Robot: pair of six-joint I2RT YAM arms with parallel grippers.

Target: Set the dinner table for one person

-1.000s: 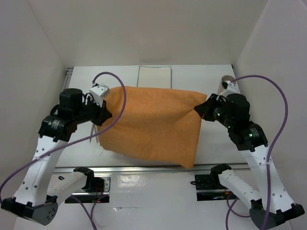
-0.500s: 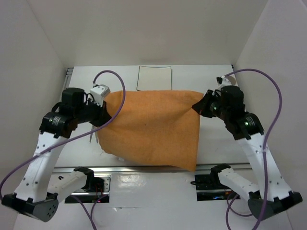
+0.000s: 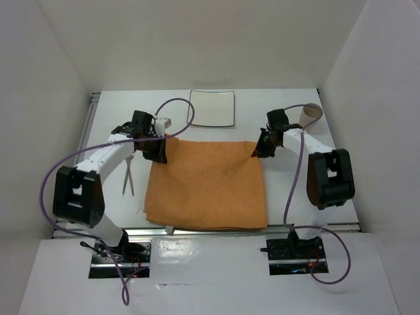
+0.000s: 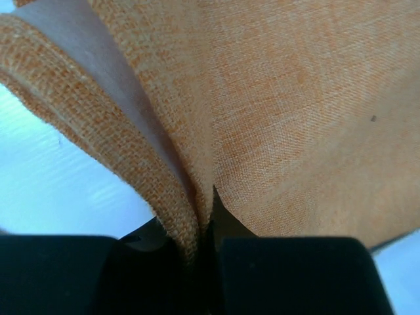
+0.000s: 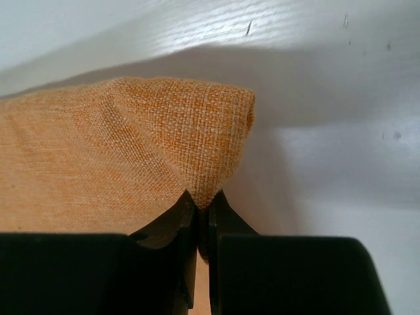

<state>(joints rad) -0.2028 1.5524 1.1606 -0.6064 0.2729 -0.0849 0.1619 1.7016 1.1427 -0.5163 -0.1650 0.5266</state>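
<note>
An orange square cloth (image 3: 207,184) lies spread on the white dinner table (image 3: 302,190). My left gripper (image 3: 159,148) is shut on the cloth's far left corner, whose folded edge (image 4: 164,190) fills the left wrist view. My right gripper (image 3: 258,150) is shut on the far right corner (image 5: 197,138), pinched between both jaws low over the tabletop. A white square plate with a black rim (image 3: 211,107) lies at the back, just beyond the cloth. Cutlery (image 3: 127,177) lies left of the cloth.
A brown paper cup (image 3: 311,112) stands at the back right, close to my right arm. White walls close in the table on three sides. A silver rail (image 3: 216,230) runs along the near edge, just past the cloth's front edge.
Both arms have stretched forward and down, carrying the cloth's far corners toward the back. The cloth has gone from hanging raised to lying flat on the table.
</note>
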